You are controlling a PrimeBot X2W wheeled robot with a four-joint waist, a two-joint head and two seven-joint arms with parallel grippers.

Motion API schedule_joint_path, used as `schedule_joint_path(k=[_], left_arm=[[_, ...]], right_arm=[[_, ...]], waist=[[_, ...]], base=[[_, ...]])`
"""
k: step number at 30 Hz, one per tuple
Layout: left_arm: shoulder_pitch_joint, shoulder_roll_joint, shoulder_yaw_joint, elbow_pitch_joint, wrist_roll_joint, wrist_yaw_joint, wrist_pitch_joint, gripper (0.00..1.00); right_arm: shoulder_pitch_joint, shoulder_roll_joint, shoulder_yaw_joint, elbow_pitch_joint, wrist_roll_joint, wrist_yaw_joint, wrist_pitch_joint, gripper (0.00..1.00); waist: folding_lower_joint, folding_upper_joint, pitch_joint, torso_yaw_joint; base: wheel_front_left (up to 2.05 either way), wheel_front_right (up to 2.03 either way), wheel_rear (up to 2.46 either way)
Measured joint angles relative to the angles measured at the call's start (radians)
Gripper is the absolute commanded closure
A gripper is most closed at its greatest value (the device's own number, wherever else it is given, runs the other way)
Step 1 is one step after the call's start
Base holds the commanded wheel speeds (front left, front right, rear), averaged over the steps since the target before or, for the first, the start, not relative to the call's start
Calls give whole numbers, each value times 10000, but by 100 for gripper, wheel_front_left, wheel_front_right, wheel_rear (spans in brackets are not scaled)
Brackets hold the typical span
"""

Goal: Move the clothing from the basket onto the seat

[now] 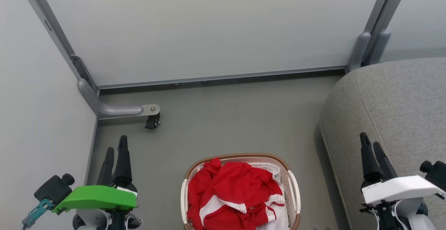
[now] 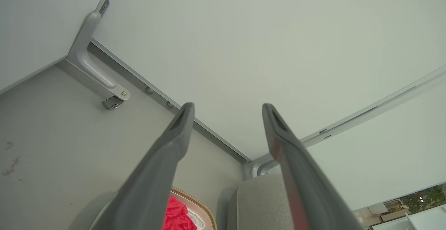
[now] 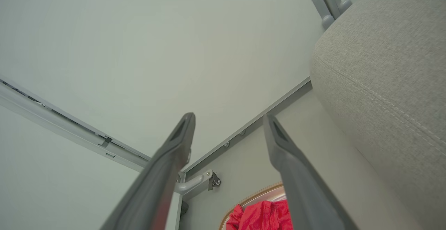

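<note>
1. The left gripper [image 1: 116, 144] sits at the lower left of the head view, above a green cover [image 1: 97, 197] on its wrist. Its dark fingers point away from the robot. In the left wrist view they stand wide apart with nothing between them.
2. The right gripper [image 1: 369, 139] sits at the lower right, above a white cover [image 1: 397, 188]. In the head view it appears over the near part of the seat [image 1: 393, 108]. The right wrist view shows its fingers spread apart too, and they hold nothing.
3. Between the two arms, low in the middle of the head view, the basket [image 1: 240, 156] stands on the floor [image 1: 226, 118]. Its brown woven rim and two cream loop handles, one on each side, are visible.
4. The clothing [image 1: 233, 188] lies crumpled inside the basket and heaps up to about rim level. It is red with white stripes and panels. Some white material shows along the far right inside edge, and I cannot tell whether it is garment or liner. Neither gripper touches the clothing.
5. The seat, grey woven fabric with a rounded edge and a stitched seam, rises to the right of the basket, with a strip of bare floor between them. No clothing lies on the part that shows.
6. Farther off to the left, a grey metal foot [image 1: 115, 110] with a small black caster [image 1: 152, 122] rests on the floor.
7. Farthest away, pale partition panels [image 1: 209, 28] in grey frames close off the space behind and on the left.
</note>
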Motion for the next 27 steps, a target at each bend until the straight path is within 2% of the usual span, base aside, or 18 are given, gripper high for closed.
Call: schedule_joint_path(k=[12, 27], left_arm=[[19, 8, -355, 192, 2213, 75, -389, 0], [32, 17, -531, 560, 3754, 159, -792, 0]], right_arm=[[52, -19, 337, 188, -1981, 0, -397, 0], [67, -35, 384, 270, -3639, 0, -800, 0]], waist=[[0, 0, 16, 31], [0, 0, 19, 109]], base=[[0, 0, 0], [0, 0, 0]])
